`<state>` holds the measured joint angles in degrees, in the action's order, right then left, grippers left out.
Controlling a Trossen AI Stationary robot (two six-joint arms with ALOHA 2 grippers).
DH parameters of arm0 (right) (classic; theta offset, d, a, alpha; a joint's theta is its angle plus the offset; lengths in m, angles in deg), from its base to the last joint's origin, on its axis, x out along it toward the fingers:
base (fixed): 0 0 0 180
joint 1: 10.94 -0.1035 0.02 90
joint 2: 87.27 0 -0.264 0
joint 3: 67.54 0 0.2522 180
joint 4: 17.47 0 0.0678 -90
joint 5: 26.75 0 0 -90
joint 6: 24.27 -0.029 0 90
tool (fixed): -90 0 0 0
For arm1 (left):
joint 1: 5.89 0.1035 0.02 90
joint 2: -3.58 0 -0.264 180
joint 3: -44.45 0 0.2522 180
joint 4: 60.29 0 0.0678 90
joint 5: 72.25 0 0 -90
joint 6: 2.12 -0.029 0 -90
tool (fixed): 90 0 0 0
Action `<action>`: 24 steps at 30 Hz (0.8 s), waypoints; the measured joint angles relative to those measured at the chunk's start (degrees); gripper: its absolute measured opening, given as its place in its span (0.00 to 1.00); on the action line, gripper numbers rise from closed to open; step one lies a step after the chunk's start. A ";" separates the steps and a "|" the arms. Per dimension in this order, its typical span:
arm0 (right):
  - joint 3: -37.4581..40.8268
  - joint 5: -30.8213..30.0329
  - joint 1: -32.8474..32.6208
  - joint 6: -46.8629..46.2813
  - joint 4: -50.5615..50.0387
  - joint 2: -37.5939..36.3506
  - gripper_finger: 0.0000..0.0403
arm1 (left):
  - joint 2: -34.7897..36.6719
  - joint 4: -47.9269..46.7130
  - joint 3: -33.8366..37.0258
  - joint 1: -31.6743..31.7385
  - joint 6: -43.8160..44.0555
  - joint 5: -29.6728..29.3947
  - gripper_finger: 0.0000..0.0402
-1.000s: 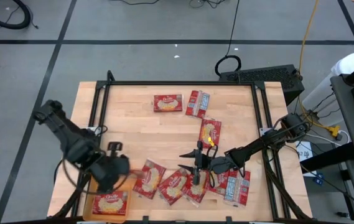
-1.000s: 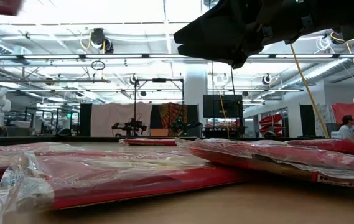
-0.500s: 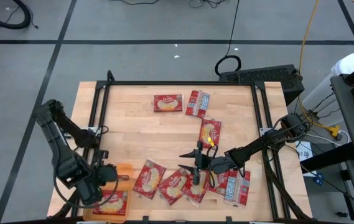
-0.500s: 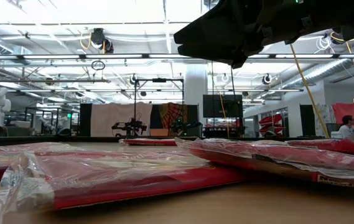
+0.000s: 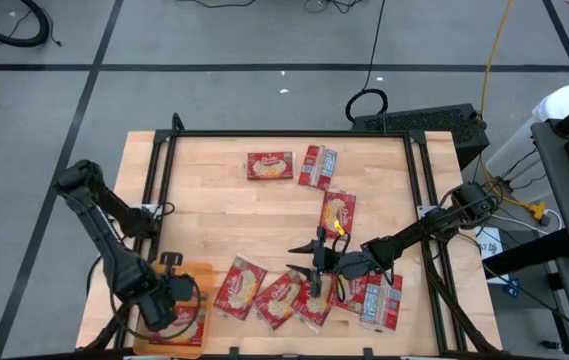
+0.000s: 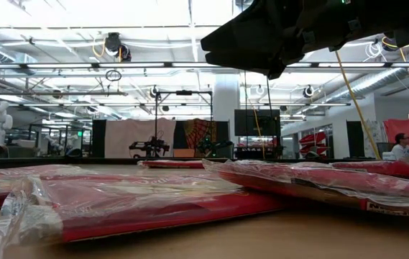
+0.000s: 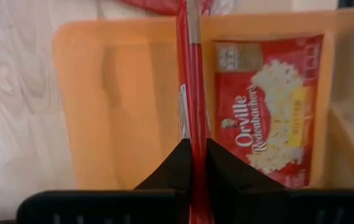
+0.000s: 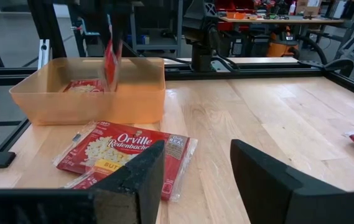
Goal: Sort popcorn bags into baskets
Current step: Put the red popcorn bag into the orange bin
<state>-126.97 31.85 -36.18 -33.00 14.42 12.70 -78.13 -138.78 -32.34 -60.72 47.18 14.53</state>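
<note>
The left end effector [image 7: 192, 163] is pinching a popcorn bag [image 7: 191, 81] on edge above the orange basket [image 5: 196, 272], where one flat bag [image 7: 269, 112] is already lying. Most bags are waiting loose on the tabletop [image 5: 214, 200]. The right end effector [image 8: 195, 180] is hovering over them, fingers wide and holding nothing.
</note>
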 joint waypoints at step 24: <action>0.02 -0.02 0.02 -0.63 0.00 0.00 0.43 | 0.00 -4.93 5.38 0.28 3.76 -1.27 0.25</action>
<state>-126.95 31.83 -36.16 -33.64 14.42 12.70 -78.13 -143.71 -26.96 -60.44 50.93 13.26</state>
